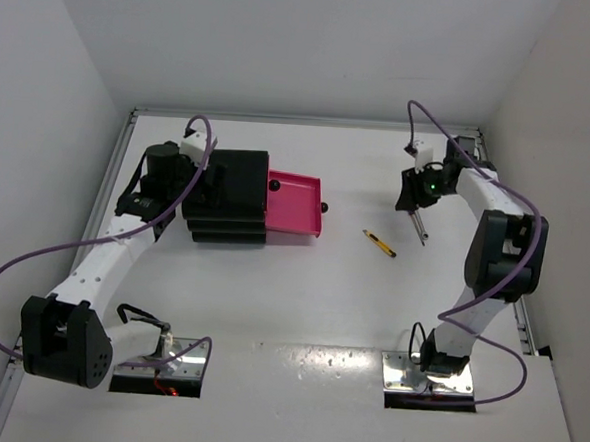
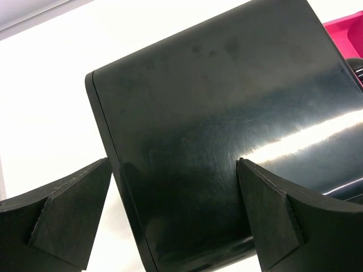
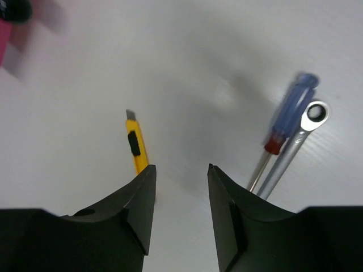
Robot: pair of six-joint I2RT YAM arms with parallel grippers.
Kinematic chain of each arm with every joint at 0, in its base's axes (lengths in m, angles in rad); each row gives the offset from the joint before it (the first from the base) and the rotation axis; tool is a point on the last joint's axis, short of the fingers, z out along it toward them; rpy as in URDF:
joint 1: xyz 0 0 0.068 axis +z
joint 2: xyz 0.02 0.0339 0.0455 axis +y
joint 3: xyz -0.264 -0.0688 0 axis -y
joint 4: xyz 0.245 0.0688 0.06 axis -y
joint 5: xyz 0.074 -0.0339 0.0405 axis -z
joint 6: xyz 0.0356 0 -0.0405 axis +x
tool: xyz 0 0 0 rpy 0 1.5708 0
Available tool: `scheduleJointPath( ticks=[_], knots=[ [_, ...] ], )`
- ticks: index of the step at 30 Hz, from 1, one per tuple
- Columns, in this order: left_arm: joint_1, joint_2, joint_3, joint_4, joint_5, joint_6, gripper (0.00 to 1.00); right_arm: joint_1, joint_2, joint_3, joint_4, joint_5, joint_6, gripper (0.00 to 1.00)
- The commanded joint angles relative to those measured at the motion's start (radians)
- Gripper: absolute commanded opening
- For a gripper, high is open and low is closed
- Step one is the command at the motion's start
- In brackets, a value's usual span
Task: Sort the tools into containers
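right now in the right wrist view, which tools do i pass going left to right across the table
yellow utility knife → blue-handled screwdriver → silver wrench

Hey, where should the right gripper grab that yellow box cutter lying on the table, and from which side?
Grip the yellow box cutter across its narrow body, near the black slider, coming straight down from above. It lies flat on the table with nothing against either long side, so fingers can straddle it. The blade tip looks too thin to hold.
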Motion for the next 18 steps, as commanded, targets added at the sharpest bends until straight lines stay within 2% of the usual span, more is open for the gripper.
scheduleJointPath(
  ticks=[1,4,6,18],
  knots=[
    [-0.011,-0.017,-0.003,-0.088,-0.029,0.003,1.00,0.028,-0.014,-0.021,-0.118,0.035,-0.183,0.42],
    [-0.011,-0.026,-0.003,-0.088,-0.040,0.013,1.00,0.051,-0.014,-0.043,-0.169,0.022,-0.237,0.50],
    [-0.011,-0.026,-0.003,-0.088,-0.040,0.013,1.00,0.080,-0.038,-0.072,-0.169,0.047,-0.255,0.51],
    [-0.011,-0.026,-0.003,-0.088,-0.080,0.003,1.00,0.201,-0.117,-0.259,-0.026,0.251,-0.191,0.51]
  ],
)
